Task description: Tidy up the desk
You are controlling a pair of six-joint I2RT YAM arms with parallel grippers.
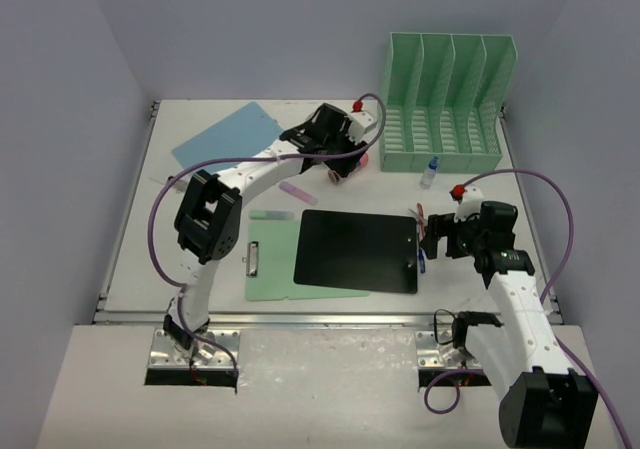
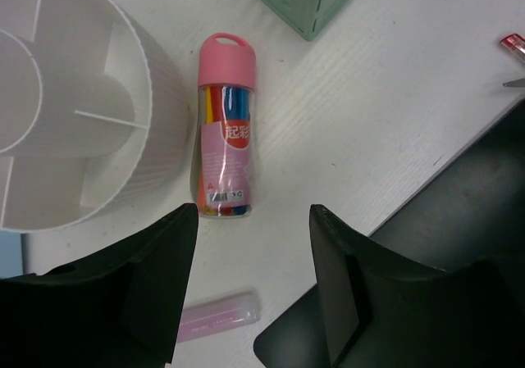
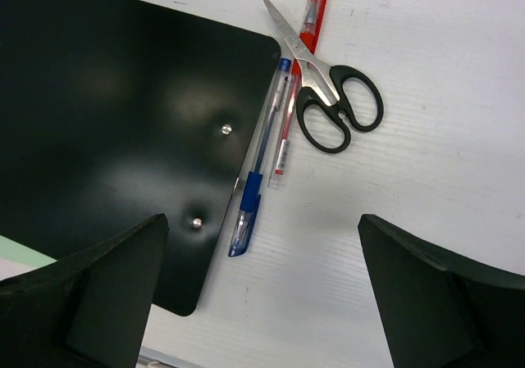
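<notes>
Black clipboard [image 3: 98, 122], two pens [image 3: 263, 138], scissors [image 3: 316, 73] on desk [image 3: 426, 179]

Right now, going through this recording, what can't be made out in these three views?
White ribbed round organizer: largely hidden under the left gripper in the top view; cut off by the left edge in the left wrist view.
Pale pink flat case: left wrist view, one end behind a black finger.
Mint-green clipboard: top view, partly covered by the black clipboard.
Small blue-capped bottle: top view, label too small to read.
</notes>
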